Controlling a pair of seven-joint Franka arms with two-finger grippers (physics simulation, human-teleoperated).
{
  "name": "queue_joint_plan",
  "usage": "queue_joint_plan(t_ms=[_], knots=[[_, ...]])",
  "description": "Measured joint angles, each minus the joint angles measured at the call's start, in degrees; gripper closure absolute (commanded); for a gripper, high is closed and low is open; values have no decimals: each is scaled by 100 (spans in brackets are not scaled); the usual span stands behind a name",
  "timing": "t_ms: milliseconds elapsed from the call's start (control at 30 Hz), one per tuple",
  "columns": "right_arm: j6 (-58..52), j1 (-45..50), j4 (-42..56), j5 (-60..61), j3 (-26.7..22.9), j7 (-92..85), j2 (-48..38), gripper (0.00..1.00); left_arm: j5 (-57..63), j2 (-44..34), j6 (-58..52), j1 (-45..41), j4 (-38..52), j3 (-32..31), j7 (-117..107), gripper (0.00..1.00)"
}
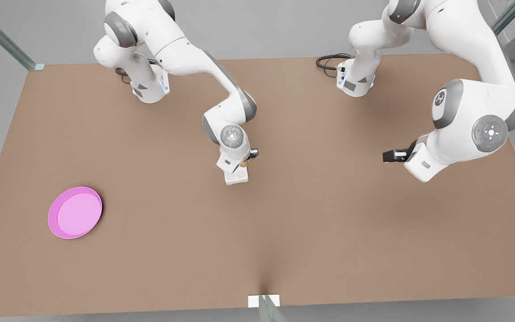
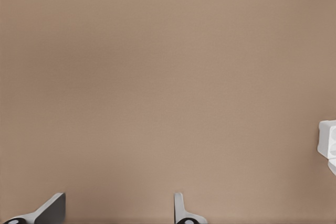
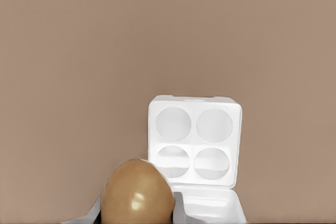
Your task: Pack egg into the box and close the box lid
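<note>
Farthest toward the front view's left, a round pink plate (image 1: 75,212) lies flat on the brown table (image 1: 329,232), well apart from everything else.

Near the middle of the table my right gripper (image 3: 137,211) points down and is clamped on the egg (image 3: 137,192), tan and glossy, with one finger pressed to each side. My right wrist view has the box (image 3: 194,140) on the table past the egg. It is white, with four round cups, all of them bare. The box lid (image 3: 210,208) is swung fully open and lies flat, joined to the box's edge on the side nearer the egg. The egg is above the table and touches neither box nor lid.

Toward the front view's right my left gripper (image 1: 388,156) hangs above bare table, waiting, with its dark fingers (image 2: 52,208) spread wide and nothing between them. A white moulded corner (image 2: 328,142) sits at the edge of my left wrist view.

That arm's elbow cover bears a round dark emblem (image 1: 440,98), which I cannot read as lettering. A black cable (image 1: 329,60) loops by its base at the far edge of the table.
</note>
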Motion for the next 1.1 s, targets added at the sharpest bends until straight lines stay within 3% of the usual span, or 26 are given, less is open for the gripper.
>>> queue_joint_plan(t_ms=[367,400,533,633,700,767,800,933,967,1033,1100], knots=[[181,-22,-295,20,1,821,304,63,0,28,46,7,-60,0,0,0],[190,-11,-342,3,1,873,300,0,0,27,50,10,-63,0,0,0],[192,-26,-386,-63,5,1075,199,0,0,21,62,5,-75,0,0,0],[163,-655,-530,-169,9,1137,-191,0,1,-44,68,-7,-80,-127,-6,0],[74,-1480,-575,-342,11,1061,-509,0,1,-231,71,12,-169,-830,-116,0],[-133,-2397,-494,-627,-9,866,-789,0,66,-350,92,-82,-384,-1973,-419,0],[-323,-2873,-214,-758,-30,719,-877,0,145,-365,165,-461,-575,-2319,-646,0],[-1352,-4119,1344,-1206,-44,42,-1302,0,415,-145,820,-2165,-1296,-2657,-1807,0],[-1616,-4397,1378,-1292,157,-124,-1663,0,505,2,1024,-2420,-1389,-2662,-2112,0],[-2087,-5443,1311,-1522,1150,-431,-2248,0,792,502,1444,-2771,-1480,-2661,-2707,1],[-2404,-5761,1272,-1688,1512,-698,-2428,0,1167,988,1965,-2913,-1896,-2641,-3268,1]])
